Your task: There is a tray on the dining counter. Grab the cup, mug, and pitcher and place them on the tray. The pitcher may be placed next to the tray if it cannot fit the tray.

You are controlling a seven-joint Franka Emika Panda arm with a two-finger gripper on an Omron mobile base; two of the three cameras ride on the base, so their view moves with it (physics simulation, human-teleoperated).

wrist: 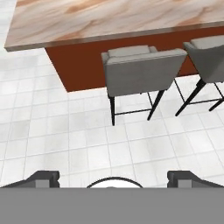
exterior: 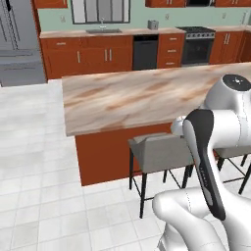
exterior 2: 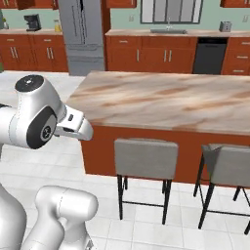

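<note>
The pincer (wrist: 113, 177) hangs with its two dark fingertips (wrist: 43, 178) spread wide apart, nothing between them, pointing down at the white tiled floor (wrist: 65, 144) in the hand view. Past the fingertips stands a grey-seated bar stool (wrist: 142, 72) on dark legs, with a second stool (wrist: 209, 59) beside it — both tucked against the reddish-brown base of the dining counter (exterior: 142, 95).

That marbled beige-and-brown surface lies well apart from the pincer, beyond the stools and higher in the hand view. The stretch of it in sight is bare marble. From the left base view the white arm rises at the lower right, in front of the surface's near edge; from the right base view the same surface (exterior 2: 166, 100) runs across the middle, with the two stools (exterior 2: 145, 158) below it.

Behind, along the far wall, run wooden cabinets (exterior: 98, 56), a black dishwasher (exterior: 145, 52) and a steel refrigerator (exterior 2: 84, 34).
</note>
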